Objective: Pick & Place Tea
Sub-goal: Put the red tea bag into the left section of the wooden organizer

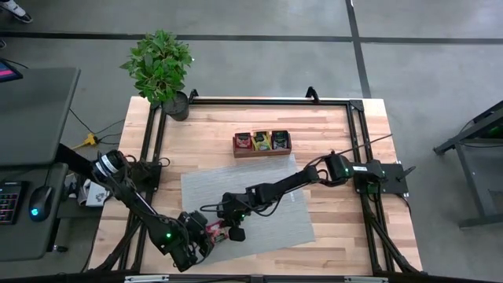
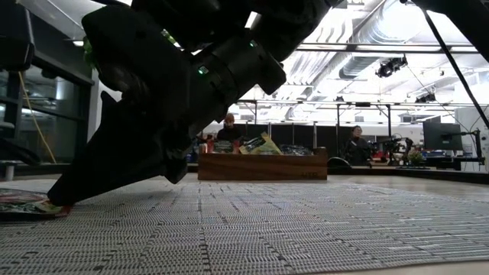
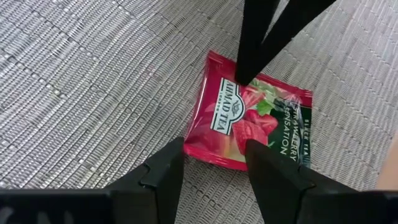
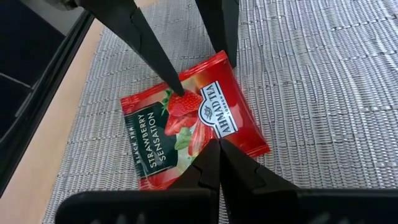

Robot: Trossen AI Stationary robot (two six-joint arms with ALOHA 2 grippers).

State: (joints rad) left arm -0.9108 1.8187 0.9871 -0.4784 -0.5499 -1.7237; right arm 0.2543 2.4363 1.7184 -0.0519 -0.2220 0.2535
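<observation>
A red strawberry tea sachet [image 3: 249, 121] lies flat on the grey mat [image 1: 271, 208] near the mat's near left corner. My right gripper [image 4: 214, 148] is shut, with its tips just inside the sachet's edge, on the side away from my left gripper. My left gripper [image 3: 214, 163] is open and low over the sachet's edge on the table's left side. One left finger [image 4: 177, 87] is over the wrapper and the other [image 4: 225, 43] is past its corner, over the mat. More tea sachets [image 1: 262, 141] sit in the wooden tray [image 1: 262, 153] at the far side. My right gripper presses its shut fingertips [image 3: 244, 74] down on the sachet's printed face [image 4: 208, 127], near the edge away from my left gripper. It comes slanting down from the table's right, and the sachet stays flat on the mat. My left gripper straddles the sachet's edge [image 3: 214, 155]; I cannot tell whether it touches it.
A potted plant [image 1: 161, 67] stands at the table's far left corner. The black frame [image 1: 350, 106] runs round the wooden tabletop. In the low view, people sit at desks in the room beyond the tray [image 2: 263, 166].
</observation>
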